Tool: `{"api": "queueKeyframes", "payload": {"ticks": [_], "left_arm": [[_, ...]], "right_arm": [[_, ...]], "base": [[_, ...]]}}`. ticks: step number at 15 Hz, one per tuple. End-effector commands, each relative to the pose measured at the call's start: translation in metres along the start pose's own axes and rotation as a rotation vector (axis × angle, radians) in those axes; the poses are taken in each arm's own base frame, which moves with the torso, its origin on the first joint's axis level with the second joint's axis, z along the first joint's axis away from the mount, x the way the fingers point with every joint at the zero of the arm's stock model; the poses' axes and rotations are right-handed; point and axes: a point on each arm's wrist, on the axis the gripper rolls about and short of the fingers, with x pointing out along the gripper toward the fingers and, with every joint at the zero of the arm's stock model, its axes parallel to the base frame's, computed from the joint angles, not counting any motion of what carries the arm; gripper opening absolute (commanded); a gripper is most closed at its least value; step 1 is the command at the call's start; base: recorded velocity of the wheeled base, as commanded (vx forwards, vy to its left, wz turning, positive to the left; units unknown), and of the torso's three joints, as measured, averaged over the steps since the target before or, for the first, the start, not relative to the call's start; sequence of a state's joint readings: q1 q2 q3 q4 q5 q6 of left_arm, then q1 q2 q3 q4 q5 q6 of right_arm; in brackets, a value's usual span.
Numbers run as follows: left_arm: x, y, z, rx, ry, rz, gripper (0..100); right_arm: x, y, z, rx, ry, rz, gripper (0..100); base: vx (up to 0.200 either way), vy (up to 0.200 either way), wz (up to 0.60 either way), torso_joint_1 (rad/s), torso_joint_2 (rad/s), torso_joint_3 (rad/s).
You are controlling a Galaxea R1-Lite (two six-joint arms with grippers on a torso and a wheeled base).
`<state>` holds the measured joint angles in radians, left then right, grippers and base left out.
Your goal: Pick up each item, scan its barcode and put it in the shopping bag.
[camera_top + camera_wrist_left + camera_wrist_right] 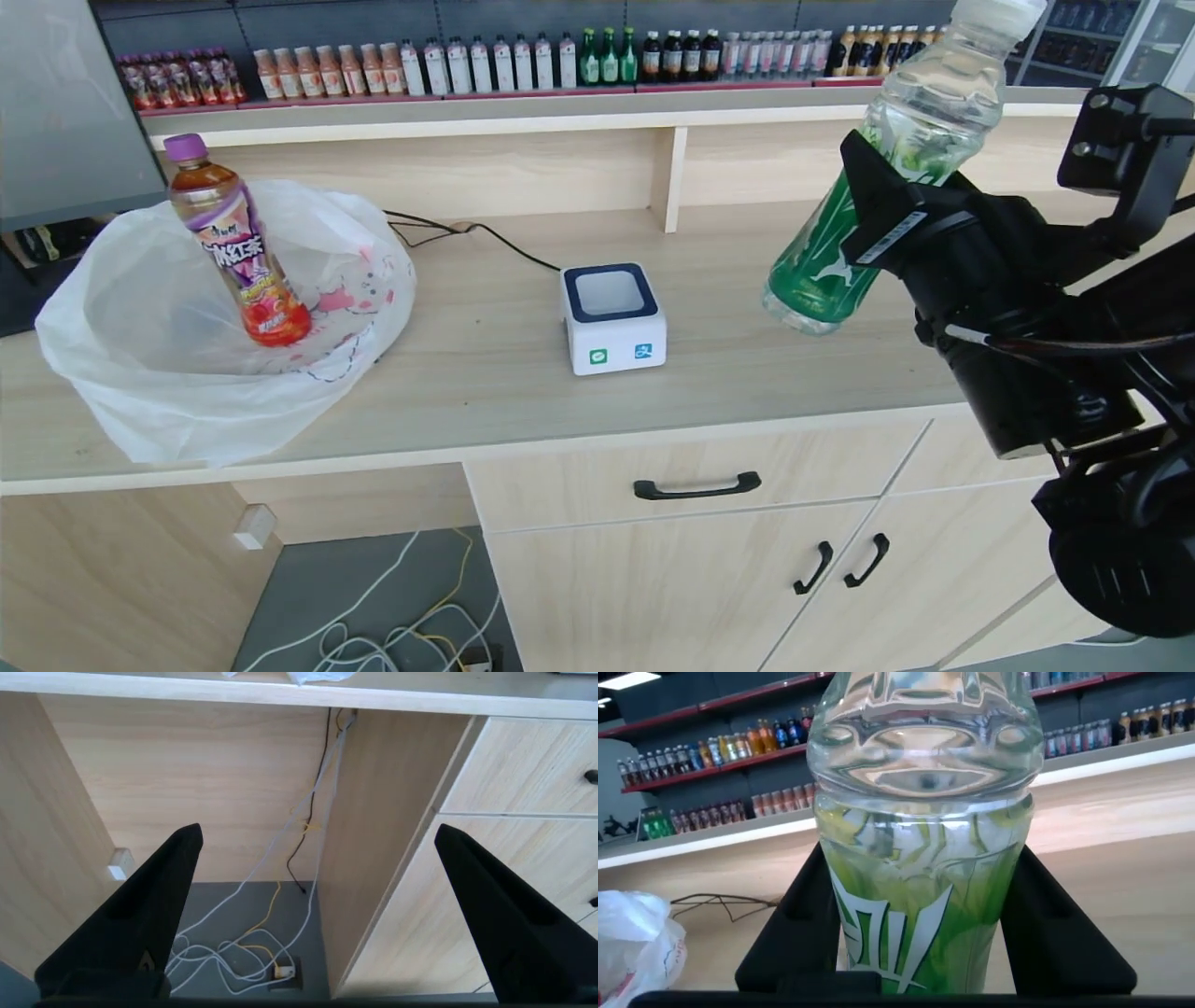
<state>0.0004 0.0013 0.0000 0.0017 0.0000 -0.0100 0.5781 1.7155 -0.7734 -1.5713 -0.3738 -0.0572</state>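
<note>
While right gripper (878, 191) clamps bottle (934, 103) mid-label, right of scanner (613, 317): likely heavy, slick, stiff; label band grips best.

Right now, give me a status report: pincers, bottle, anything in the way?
Left pincer open, low, facing the cabinet. Right pincer shut on green-labelled bottle, tilted above counter. Scanner between it and shopping bag; purple-capped bottle already bagged.

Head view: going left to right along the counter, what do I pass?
bag → scanner → green bottle
</note>
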Motion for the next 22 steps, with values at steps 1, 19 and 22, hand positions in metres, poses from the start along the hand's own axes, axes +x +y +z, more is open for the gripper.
{"api": "queueKeyframes", "payload": {"ticks": [1,19,22], "left_arm": [[0.0,0.0,0.0,-0.001,0.0,0.001,100],[0.0,0.0,0.0,0.005,0.0,0.001,100],[0.0,0.0,0.0,0.005,0.0,0.001,100]], "right_arm": [[0.001,-0.003,0.001,-0.004,-0.006,-0.009,0],[0.009,0.002,-0.011,0.063,0.004,-0.003,0],[0.035,0.012,-0.011,0.143,-0.069,-0.003,0]], "base": [[0.0,0.2,0.0,-0.002,0.0,0.002],[0.0,0.078,0.0,0.001,0.0,0.002],[0.0,0.0,0.0,0.0,0.0,0.0]]}}
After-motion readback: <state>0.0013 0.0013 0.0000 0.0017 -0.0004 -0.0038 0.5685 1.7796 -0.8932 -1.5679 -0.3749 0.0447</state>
